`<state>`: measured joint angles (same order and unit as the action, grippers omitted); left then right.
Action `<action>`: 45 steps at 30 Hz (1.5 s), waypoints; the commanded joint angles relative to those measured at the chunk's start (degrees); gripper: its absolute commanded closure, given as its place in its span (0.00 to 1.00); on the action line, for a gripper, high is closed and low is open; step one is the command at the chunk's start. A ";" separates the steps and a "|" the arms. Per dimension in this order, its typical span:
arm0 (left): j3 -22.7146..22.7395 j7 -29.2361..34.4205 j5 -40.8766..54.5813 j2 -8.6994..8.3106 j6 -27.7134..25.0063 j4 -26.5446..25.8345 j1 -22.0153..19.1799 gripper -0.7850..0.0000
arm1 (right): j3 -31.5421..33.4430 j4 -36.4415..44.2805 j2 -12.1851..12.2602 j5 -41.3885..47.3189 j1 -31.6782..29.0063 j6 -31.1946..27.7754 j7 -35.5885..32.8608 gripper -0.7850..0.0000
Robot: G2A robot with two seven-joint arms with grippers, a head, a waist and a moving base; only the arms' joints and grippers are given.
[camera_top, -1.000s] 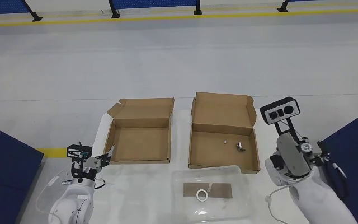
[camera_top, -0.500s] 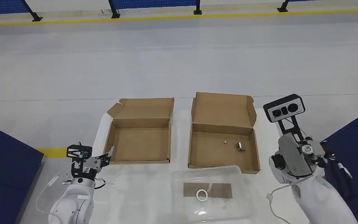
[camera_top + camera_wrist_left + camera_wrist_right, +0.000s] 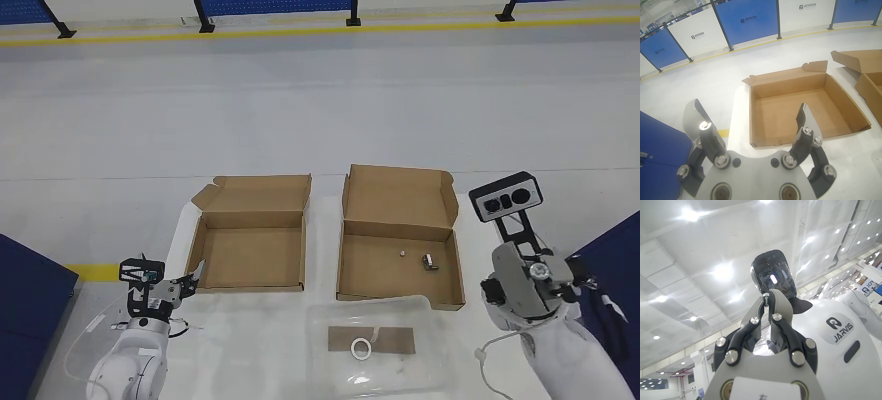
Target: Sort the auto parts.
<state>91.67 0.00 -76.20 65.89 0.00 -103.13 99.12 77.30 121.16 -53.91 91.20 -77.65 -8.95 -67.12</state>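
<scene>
From where I stood, the right tool (image 3: 767, 300) was turned up toward the ceiling at about 4 o'clock of the bench (image 3: 322, 272). It was clenched on a small threaded bolt (image 3: 766, 298), pinched at the very tips of its fingers. I judged the bolt light, hard and stiff. With so little of it gripped, and threads under the pads, it looked liable to pivot or pop free. A hold square across the shank, close under the head, seemed safest.

The left tool (image 3: 750, 105) hung at 8 o'clock with its jaws spread and nothing between them, facing the bare left-hand box (image 3: 250, 256) at 11 o'clock. The right-hand box (image 3: 398, 262) at 1 o'clock held two small parts (image 3: 429, 262), near each other but apart. In the clear tray (image 3: 325, 370) at 6 o'clock a thin ring (image 3: 360, 347) lay flat by a cardboard strip (image 3: 398, 340). Lying flat like that, it would probably be awkward to lift except by pinching across its rim.

Against a second before, only the right wrist had moved. It had swung a little toward 3 o'clock, then eased partway back. The left arm, the boxes and the loose parts lay as they had.
</scene>
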 commanded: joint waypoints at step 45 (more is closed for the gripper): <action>0.00 0.00 0.00 0.00 0.00 0.00 0.00 0.00 | 25.73 -7.99 2.66 -54.53 -7.09 10.73 -1.17 1.00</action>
<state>91.67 0.00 -76.20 65.89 0.00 -103.13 99.12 103.03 113.15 -51.44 43.43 -85.18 0.44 -69.25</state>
